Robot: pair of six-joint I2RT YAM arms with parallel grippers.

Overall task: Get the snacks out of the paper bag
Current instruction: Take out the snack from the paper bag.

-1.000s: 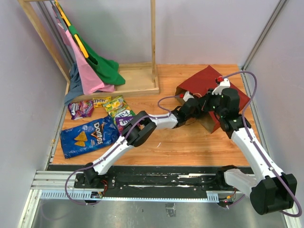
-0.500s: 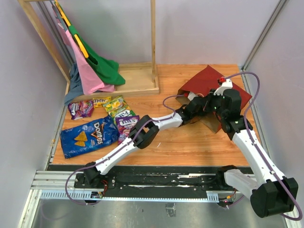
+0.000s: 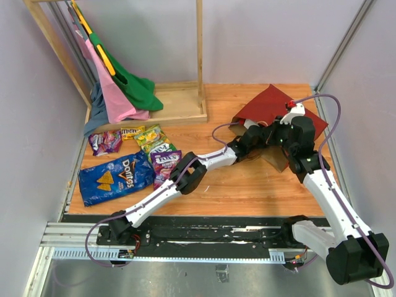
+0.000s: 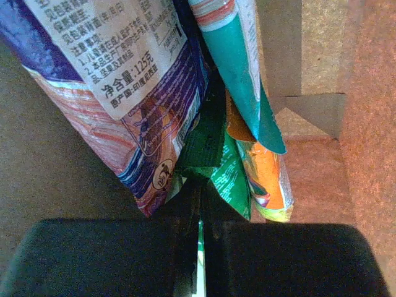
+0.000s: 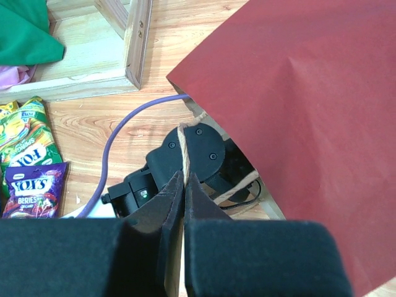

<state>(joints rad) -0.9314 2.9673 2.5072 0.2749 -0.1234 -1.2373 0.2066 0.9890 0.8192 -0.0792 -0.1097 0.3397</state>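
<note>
The left claw (image 4: 199,230) is closed inside the paper bag (image 3: 272,105), its fingers pinching the thin bottom edge of a green packet (image 4: 213,164). Pressed around that packet are a purple-and-white packet (image 4: 124,93), a teal packet (image 4: 238,68) and an orange packet (image 4: 267,179), all against the bag's brown lining. The right claw (image 5: 184,185) is clamped shut on the bag's string handle (image 5: 182,145), at the bag's mouth. The bag lies on its side at the far right of the bench (image 3: 247,185). Well apart to the left on the bench lie the Doritos bag (image 3: 116,177) and several small packets (image 3: 150,137).
</note>
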